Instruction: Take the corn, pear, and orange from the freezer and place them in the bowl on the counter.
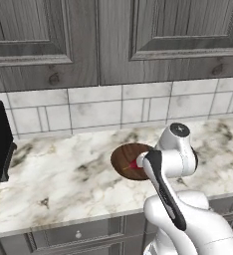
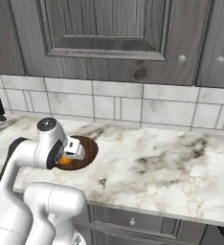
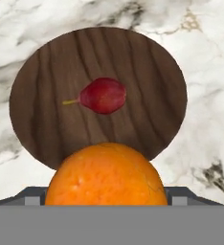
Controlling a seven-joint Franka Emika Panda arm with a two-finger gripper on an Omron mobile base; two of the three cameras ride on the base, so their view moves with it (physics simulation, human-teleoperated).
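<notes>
**Orange over the bowl, release pending**

Orange sits closest to my hand camera, large at the bottom of that view, bracketed by my gripper. Only the dark finger bases show either side of the fruit; judging by how it sits between them, I have it clamped, jaws spread no wider than the fruit itself.

Below and beyond the orange: the bowl, dark brown, wood-grained, resting on the counter. One item already lies in it, near the middle: a small red fruit with a short yellowish stem. By shape I take it to be the pear, though the colour is odd for one. No corn visible in the bowl; the part of the bowl behind the orange is hidden, so I cannot rule it out.

Right base view: my hand hangs low over the bowl, with a sliver of orange showing under it. Left base view: the bowl is partly behind my wrist, a bit of red visible at its edge.

Progress, as judged:
- pear: appears done
- orange: carried to the bowl, held above it, not yet released
- corn: not confirmed in the bowl; likely outstanding

Next, by my reading: open the fingers so the orange lands inside the rim, beside the red fruit.
</notes>
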